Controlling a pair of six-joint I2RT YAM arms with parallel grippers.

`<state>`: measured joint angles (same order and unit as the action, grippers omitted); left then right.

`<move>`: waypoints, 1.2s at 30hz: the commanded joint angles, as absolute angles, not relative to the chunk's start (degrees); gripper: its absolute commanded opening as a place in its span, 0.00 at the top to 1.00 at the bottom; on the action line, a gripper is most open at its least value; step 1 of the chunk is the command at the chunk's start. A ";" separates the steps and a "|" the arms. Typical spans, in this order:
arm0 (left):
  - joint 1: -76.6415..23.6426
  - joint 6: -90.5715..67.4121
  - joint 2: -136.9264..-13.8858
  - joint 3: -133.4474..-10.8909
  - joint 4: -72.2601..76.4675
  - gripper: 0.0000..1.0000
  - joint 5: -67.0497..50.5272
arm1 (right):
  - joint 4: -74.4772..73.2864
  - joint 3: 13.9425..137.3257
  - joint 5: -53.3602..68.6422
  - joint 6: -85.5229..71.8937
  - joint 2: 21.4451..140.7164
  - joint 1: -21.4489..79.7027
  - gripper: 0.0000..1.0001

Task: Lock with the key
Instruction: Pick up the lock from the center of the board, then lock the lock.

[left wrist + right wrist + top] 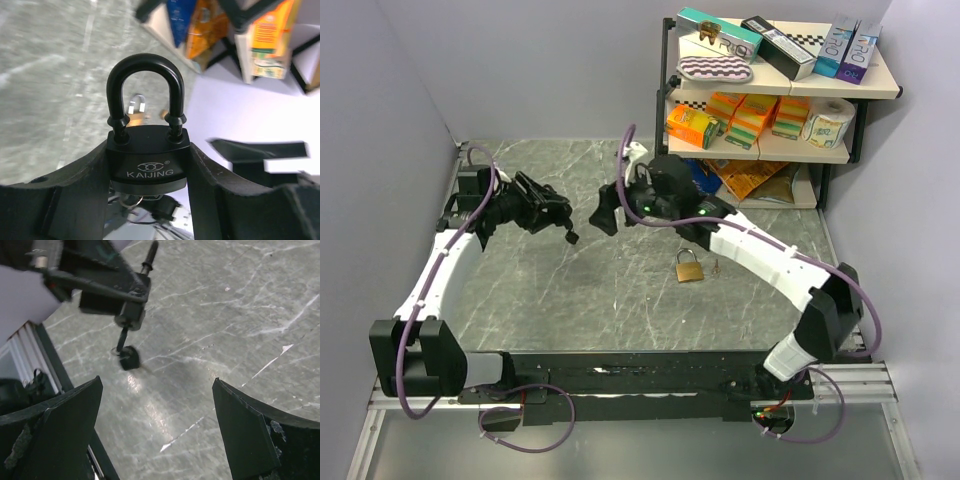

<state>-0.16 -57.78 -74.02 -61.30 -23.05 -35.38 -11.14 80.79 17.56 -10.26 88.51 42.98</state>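
The left gripper (550, 212) is clamped on the body of the black padlock (148, 159), held above the far left of the table, with the key (130, 358) hanging from its underside. The right gripper (157, 432), jaws wide and empty, faces it from near. In my judgement it should square up on the key's flat head, close firmly, then twist without pulling. The keyhole is hidden, and whether the loop is latched cannot be told.

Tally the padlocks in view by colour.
Black metal padlock: 1
Brass-coloured metal padlock: 1
Total: 2
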 commanded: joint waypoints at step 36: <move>-4.75 -72.16 -66.27 -58.71 -5.54 0.99 -42.28 | -5.10 97.74 -5.45 -17.67 104.68 51.85 0.74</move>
